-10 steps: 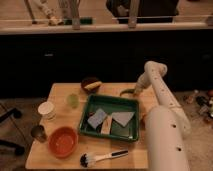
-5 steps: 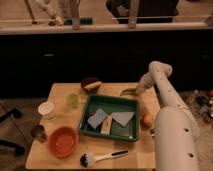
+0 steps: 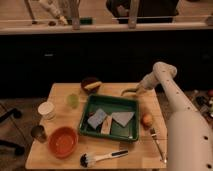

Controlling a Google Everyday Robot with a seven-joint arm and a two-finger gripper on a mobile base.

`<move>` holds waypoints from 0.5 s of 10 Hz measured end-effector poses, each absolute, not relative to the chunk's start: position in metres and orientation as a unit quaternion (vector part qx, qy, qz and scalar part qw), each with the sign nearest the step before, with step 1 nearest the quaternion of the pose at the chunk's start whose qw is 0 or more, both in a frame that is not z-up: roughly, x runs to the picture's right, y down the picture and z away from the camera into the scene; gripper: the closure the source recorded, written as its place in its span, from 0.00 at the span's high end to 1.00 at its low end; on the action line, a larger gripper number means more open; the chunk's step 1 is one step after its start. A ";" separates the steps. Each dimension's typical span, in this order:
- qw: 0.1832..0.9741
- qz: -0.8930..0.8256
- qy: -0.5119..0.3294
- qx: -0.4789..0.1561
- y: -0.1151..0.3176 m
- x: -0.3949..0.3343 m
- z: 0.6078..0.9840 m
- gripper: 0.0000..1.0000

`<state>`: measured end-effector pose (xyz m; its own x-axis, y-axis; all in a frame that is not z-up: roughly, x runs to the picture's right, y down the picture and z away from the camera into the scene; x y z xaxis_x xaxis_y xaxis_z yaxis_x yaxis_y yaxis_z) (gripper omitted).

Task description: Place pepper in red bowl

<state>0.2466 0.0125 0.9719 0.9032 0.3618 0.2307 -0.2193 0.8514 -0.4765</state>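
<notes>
The red bowl (image 3: 63, 141) sits empty at the front left of the wooden table (image 3: 60, 90). A yellowish thing, possibly the pepper (image 3: 93, 85), lies in a dark bowl (image 3: 88, 81) at the back of the table; I cannot tell for sure what it is. My gripper (image 3: 126, 92) hangs low over the table's back, just behind the far right edge of the green tray (image 3: 111, 102) and to the right of the dark bowl. My white arm (image 3: 172, 100) reaches in from the right.
The green tray holds flat grey and tan pieces. A green cup (image 3: 73, 100), a white cup (image 3: 46, 109) and a metal cup (image 3: 38, 133) stand at the left. A brush (image 3: 102, 158) lies at the front. A round orange fruit (image 3: 147, 120) and a fork (image 3: 156, 142) lie at the right.
My arm's upper part has shifted slightly to the right. The gripper stays at about the same spot behind the tray. Nothing on the table has moved except the green curved thing at my gripper, which has shifted slightly right and up.
</notes>
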 end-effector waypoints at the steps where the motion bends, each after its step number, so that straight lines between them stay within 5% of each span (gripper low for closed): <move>1: 0.950 0.149 -0.164 -0.220 0.010 0.244 0.967 0.00; 5: 0.951 0.133 -0.196 -0.199 0.003 0.234 0.946 0.00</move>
